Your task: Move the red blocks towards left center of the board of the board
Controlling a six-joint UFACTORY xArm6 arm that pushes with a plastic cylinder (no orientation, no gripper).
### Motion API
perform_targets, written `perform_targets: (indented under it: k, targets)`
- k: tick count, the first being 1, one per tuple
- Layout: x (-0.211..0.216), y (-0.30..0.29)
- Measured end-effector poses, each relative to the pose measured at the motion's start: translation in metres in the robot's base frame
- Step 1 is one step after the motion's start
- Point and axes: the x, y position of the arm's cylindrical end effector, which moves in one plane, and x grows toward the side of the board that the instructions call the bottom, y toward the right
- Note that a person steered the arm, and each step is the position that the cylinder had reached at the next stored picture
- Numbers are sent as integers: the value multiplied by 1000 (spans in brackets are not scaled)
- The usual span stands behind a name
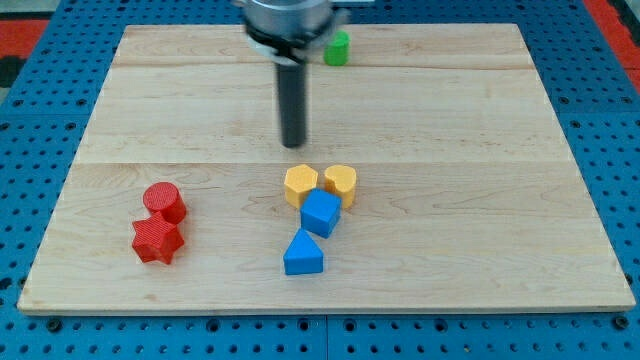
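Note:
Two red blocks lie at the view's lower left of the wooden board (450,110): a red cylinder (163,201) and, touching it just below, a red star-shaped block (157,240). My tip (294,144) is near the board's middle, well to the right of and above the red blocks. It stands just above a yellow block (300,185) without touching it.
A second yellow block (340,183) sits beside the first. A blue cube (320,213) and a blue triangular block (303,254) lie below them. A green block (337,48) sits near the top edge, beside the arm. A blue pegboard surrounds the board.

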Motion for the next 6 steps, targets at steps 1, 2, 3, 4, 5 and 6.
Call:
perform_targets:
  k: [1, 2, 3, 4, 5, 6]
  targets:
    - [-15, -83]
    - [52, -145]
    - [146, -180]
    - [225, -190]
    - [226, -136]
    - [199, -134]
